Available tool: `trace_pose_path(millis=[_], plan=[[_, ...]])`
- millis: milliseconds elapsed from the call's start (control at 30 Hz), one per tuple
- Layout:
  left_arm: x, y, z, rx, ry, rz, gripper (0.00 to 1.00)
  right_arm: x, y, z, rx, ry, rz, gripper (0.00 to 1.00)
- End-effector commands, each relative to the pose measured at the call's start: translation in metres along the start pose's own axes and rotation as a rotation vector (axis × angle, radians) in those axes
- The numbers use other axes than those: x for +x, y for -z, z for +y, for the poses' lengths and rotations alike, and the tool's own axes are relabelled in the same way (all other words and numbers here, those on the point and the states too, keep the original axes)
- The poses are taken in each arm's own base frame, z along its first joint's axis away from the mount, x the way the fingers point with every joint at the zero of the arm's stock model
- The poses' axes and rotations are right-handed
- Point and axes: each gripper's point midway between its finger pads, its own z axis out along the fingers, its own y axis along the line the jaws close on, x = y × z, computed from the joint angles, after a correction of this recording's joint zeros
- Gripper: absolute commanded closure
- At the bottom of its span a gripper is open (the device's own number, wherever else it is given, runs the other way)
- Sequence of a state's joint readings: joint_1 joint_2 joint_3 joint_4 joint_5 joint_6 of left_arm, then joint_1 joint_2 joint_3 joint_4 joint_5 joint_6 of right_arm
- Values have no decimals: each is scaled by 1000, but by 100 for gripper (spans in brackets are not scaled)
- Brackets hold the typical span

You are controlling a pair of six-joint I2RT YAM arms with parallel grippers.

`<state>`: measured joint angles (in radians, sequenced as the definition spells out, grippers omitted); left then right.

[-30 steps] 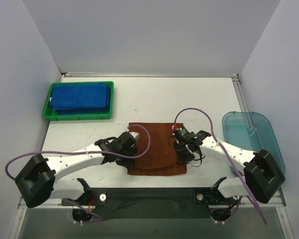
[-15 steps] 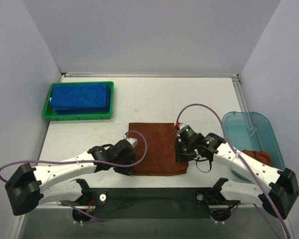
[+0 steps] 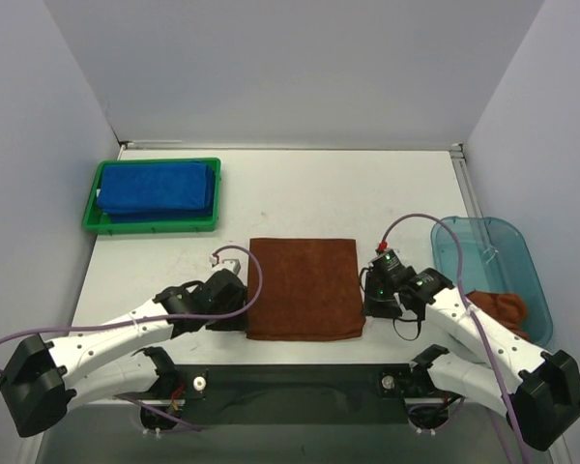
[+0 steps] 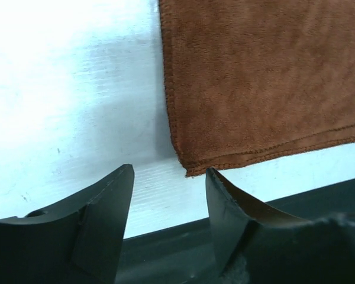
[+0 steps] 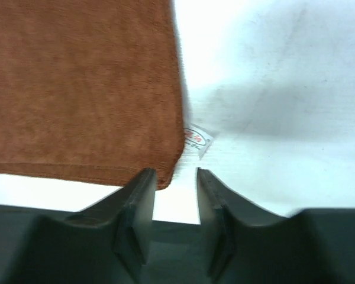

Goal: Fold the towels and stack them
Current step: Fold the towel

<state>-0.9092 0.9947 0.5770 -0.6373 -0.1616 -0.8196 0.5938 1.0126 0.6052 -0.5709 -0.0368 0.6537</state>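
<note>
A rust-brown towel (image 3: 303, 288) is seen folded flat on the surface (image 3: 300, 193), at its near middle. The left end effector (image 4: 168, 171) is held moderately wide and empty at the towel's near-left corner. The right end effector (image 5: 176, 173) is parted narrowly, gripping nothing, at the near-right corner. Blue towels (image 3: 159, 187) are stacked in the green tray (image 3: 89, 220)

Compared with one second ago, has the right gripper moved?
Yes. The right gripper has moved rightward, off the rust-brown towel and closer to the teal bin.
</note>
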Motion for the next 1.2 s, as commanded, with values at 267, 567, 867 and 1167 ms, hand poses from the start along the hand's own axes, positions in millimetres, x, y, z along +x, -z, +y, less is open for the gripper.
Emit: trace_pose_path(millis=[267, 567, 867, 1167], plan=[[-120, -9, -31, 87, 89, -236, 47, -83, 5, 49, -148, -28, -186, 75], [-207, -72, -44, 75, 71, -221, 47, -178, -29, 70, -201, -132, -232, 74], [-237, -144, -31, 58, 116, -143, 50, -215, -91, 63, -196, -212, -136, 74], [-281, -190, -16, 56, 145, -126, 50, -265, -128, 40, -178, -277, -133, 74]])
